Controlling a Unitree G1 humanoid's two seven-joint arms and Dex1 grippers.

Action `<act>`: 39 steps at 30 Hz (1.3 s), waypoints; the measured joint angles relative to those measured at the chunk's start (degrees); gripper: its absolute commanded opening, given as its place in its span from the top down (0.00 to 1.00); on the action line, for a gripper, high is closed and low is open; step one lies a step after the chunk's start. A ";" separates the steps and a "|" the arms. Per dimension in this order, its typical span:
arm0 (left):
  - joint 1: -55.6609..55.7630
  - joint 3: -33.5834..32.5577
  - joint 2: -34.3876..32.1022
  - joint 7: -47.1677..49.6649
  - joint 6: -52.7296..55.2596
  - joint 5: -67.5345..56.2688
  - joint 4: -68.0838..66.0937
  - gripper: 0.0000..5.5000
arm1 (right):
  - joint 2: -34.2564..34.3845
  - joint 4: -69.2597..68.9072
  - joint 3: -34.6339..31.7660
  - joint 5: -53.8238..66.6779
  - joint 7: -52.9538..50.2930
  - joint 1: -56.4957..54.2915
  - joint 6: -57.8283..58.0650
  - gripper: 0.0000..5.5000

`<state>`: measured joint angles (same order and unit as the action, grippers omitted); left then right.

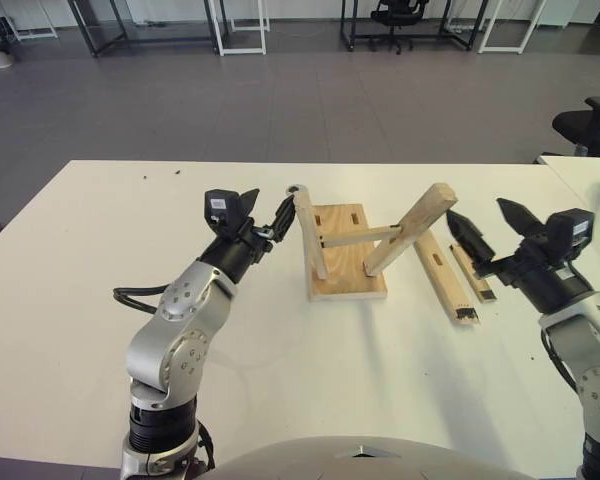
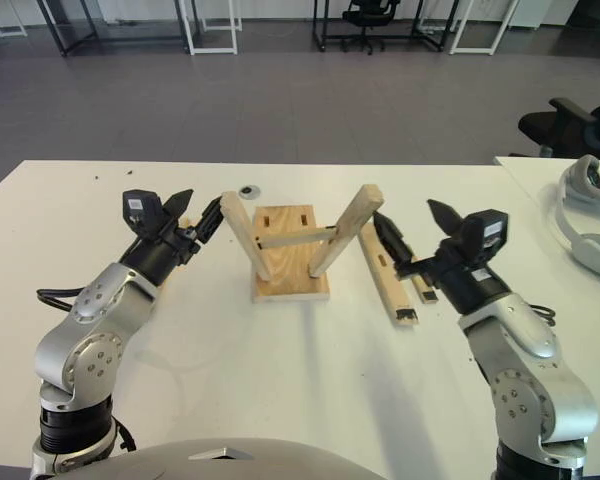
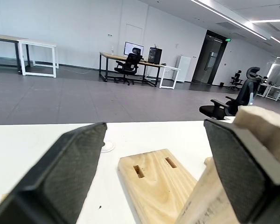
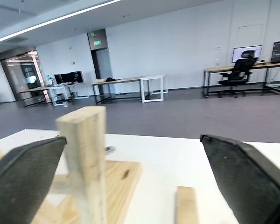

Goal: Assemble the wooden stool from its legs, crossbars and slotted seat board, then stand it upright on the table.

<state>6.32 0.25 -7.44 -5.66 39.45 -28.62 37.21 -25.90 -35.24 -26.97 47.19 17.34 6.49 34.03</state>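
Note:
The slotted seat board [image 1: 348, 270] lies flat on the white table [image 1: 80, 260]. Two legs rise from it, tilted: the left leg [image 1: 310, 235] and the right leg [image 1: 412, 228], with a thin crossbar [image 1: 358, 238] between them. A loose leg [image 1: 443, 272] and a shorter wooden piece [image 1: 474, 274] lie to the right of the board. My left gripper [image 1: 264, 216] is open just left of the left leg, one finger [image 3: 242, 172] close against the wood. My right gripper [image 1: 492, 228] is open above the loose pieces, beside the right leg [image 4: 86, 158].
A small white round object [image 1: 295, 188] lies behind the board. A black cable [image 1: 130, 295] runs over the table by my left arm. A white headset [image 2: 590, 215] rests at the far right. Beyond the table's far edge are the floor, desks and office chairs.

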 measured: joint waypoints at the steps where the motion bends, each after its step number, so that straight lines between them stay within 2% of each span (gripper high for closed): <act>1: -0.69 0.46 0.02 0.01 0.10 0.00 0.71 0.30 | -0.25 0.09 -0.54 1.50 -0.22 -0.20 0.29 0.02; 3: -2.33 1.56 -0.03 0.00 0.72 -0.06 1.92 0.30 | -0.06 -1.16 0.52 4.26 -2.20 -2.23 1.33 0.02; 6: -3.13 2.66 -0.16 -0.19 1.46 -0.46 3.66 0.30 | 1.89 -2.65 6.13 4.28 -7.10 -6.69 3.01 0.02; 8: -3.17 2.28 -0.59 -0.13 1.46 -0.35 3.56 0.30 | 3.65 -2.11 10.08 2.25 -9.69 -7.26 3.53 0.02; 16: -2.98 1.71 -1.86 -0.66 1.45 -0.11 1.98 0.30 | 9.51 3.48 16.96 -7.89 -17.05 -11.80 1.70 0.02; 21: -3.04 1.84 -1.98 -0.66 1.48 -0.06 1.71 0.30 | 4.99 9.54 26.92 -21.53 -19.10 -11.99 3.74 0.02; 27: -3.10 1.82 -1.72 -0.09 1.47 -0.04 1.59 0.30 | 4.65 8.53 29.78 -21.95 -15.86 -11.72 3.75 0.02; 32: -3.10 3.26 -0.05 1.86 1.98 0.12 1.30 0.30 | 7.63 6.03 28.84 -18.20 -12.21 -8.82 3.69 0.02; 36: -3.58 4.98 1.38 4.28 3.23 0.19 2.64 0.30 | 5.82 2.68 27.10 -17.83 -9.22 -5.58 4.22 0.02; 39: -3.34 5.60 3.28 6.99 4.42 0.35 3.82 0.30 | 3.30 1.23 28.52 -20.65 -8.56 -5.94 4.65 0.02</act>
<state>2.98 5.86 -4.16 1.34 43.86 -28.27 41.04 -22.60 -34.01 1.55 26.54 8.78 0.55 38.68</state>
